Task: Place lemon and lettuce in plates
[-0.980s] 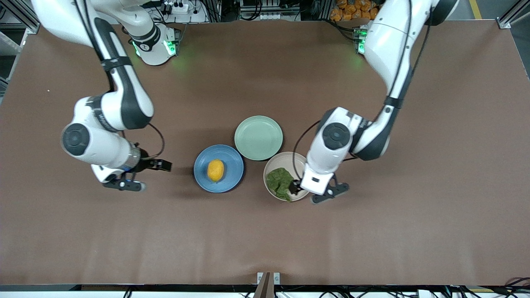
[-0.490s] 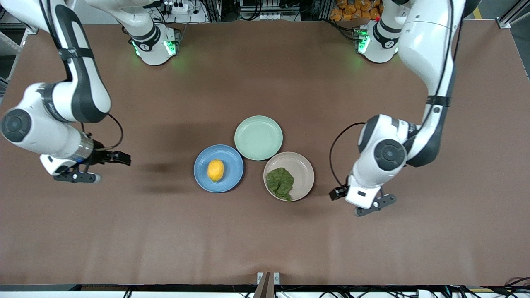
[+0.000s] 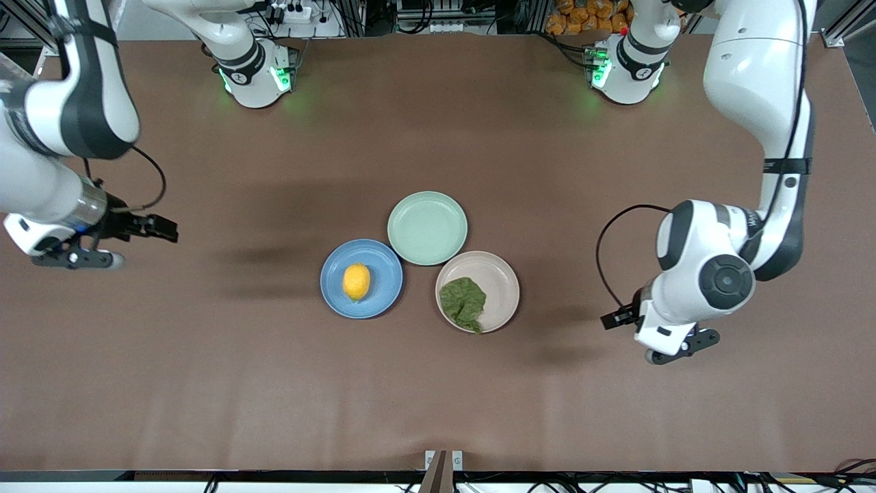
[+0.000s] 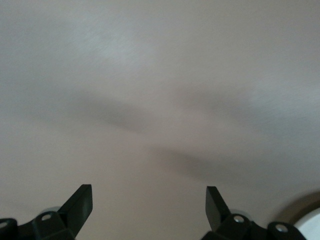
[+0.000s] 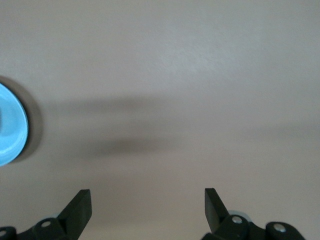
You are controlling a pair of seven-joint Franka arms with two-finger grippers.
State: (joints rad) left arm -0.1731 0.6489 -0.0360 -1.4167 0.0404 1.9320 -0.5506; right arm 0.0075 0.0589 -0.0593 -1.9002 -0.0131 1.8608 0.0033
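Resting on the round blue plate (image 3: 361, 279) is the small oval yellow-orange lemon (image 3: 356, 281), the dark green wrinkly lettuce leaf (image 3: 463, 302) lies in the beige-pink plate (image 3: 477, 292) beside it, and the left gripper (image 4: 148, 206) and right gripper (image 5: 147, 209) hang over bare brown table (image 3: 438, 397), fingers spread, holding nothing.

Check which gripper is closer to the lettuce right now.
Left. The left gripper is open over bare table toward the left arm's end, just past the pink plate holding the lettuce. The right gripper, also open, is much farther off, past the blue plate.
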